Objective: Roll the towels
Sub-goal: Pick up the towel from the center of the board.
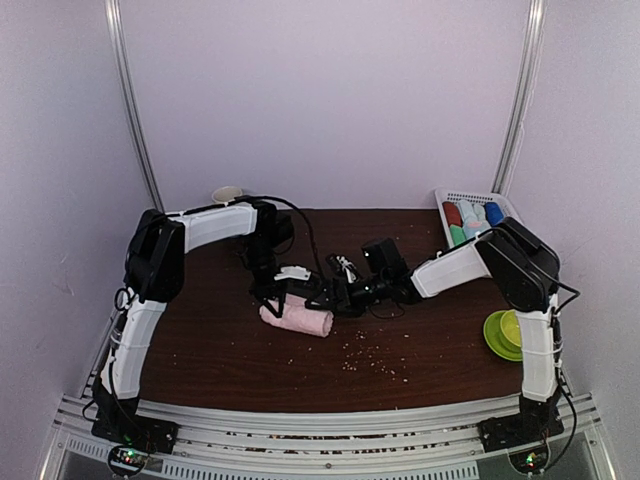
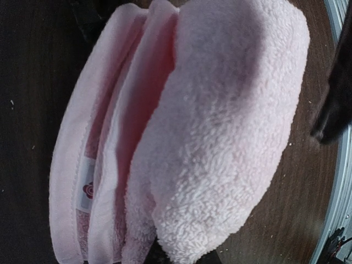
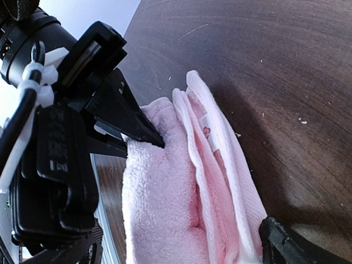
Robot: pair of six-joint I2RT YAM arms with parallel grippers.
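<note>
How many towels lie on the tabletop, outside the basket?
1: a pink towel, partly rolled, in the middle of the table. Other rolled cloths sit in the white basket, back right; the right arm may hide some.

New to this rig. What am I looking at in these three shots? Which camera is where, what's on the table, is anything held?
These are two robot arms bolted at the near edge of a table, each ending in a two-finger gripper. The wide picture comes from a fixed camera above and behind the arms. The two close-ups come from cameras on the left and right wrists.

On the brown table lie a loosely rolled pink towel and some crumbs. A green dish sits at the right, a white basket holding rolled towels stands in the far right corner, and a pale cup is at the far edge.

The left gripper is shut and seems to pinch the pink towel, which fills its wrist view. The right gripper stands open next to the towel and holds nothing.
</note>
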